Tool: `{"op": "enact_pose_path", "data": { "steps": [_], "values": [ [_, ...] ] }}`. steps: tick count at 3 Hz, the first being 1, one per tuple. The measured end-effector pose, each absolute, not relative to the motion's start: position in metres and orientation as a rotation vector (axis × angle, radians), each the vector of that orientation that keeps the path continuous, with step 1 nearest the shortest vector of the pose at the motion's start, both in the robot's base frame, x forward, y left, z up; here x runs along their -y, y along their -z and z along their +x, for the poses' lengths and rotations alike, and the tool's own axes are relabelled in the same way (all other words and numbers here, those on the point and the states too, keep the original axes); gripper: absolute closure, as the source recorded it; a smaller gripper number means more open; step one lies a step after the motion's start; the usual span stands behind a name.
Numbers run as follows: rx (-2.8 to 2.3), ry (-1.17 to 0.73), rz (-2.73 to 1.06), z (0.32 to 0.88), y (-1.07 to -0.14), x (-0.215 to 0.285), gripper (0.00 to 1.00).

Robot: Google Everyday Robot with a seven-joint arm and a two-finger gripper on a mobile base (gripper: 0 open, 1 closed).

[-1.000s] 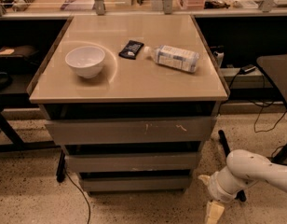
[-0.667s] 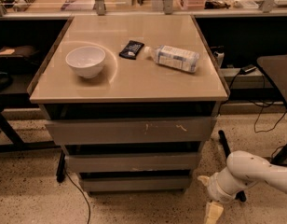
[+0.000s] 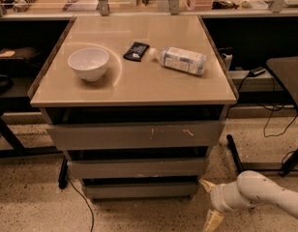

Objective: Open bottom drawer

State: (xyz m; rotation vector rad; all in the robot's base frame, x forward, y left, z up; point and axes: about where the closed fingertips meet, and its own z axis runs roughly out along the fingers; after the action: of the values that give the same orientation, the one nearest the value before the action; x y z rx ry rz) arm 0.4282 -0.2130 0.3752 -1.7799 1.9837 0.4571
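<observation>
The bottom drawer (image 3: 139, 190) is the narrowest grey front, lowest in the cabinet just above the floor, and it sits pushed in. Above it are the mid-width front (image 3: 137, 168) and the widest front with pale scratches (image 3: 134, 136). My gripper (image 3: 210, 203) is at the lower right on a white arm (image 3: 265, 195), just off the bottom drawer's right end and near the floor. Its two tan fingers are spread apart, one fingertip (image 3: 206, 184) close to the drawer's right corner, the other (image 3: 212, 221) lower down. It holds nothing.
On the tan cabinet top (image 3: 139, 88) stand a white bowl (image 3: 88, 63), a dark packet (image 3: 136, 51) and a bottle lying on its side (image 3: 180, 60). A cable (image 3: 83, 207) runs on the speckled floor at the left. A black table leg (image 3: 236, 156) stands to the right.
My gripper has moved a little left and down toward the bottom drawer's right end. Its upper finger still shows. The drawers have not moved.
</observation>
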Motion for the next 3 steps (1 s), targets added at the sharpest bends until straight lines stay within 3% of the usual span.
{"op": "enact_pose_path", "data": {
  "steps": [1, 3],
  "values": [
    [-1.823, -0.325, -1.727, 0.4513, -0.361, 0.2087, 0.0],
    [-1.788, -0.312, -1.738, 0.4514, -0.3586, 0.2059, 0.0]
  ]
}}
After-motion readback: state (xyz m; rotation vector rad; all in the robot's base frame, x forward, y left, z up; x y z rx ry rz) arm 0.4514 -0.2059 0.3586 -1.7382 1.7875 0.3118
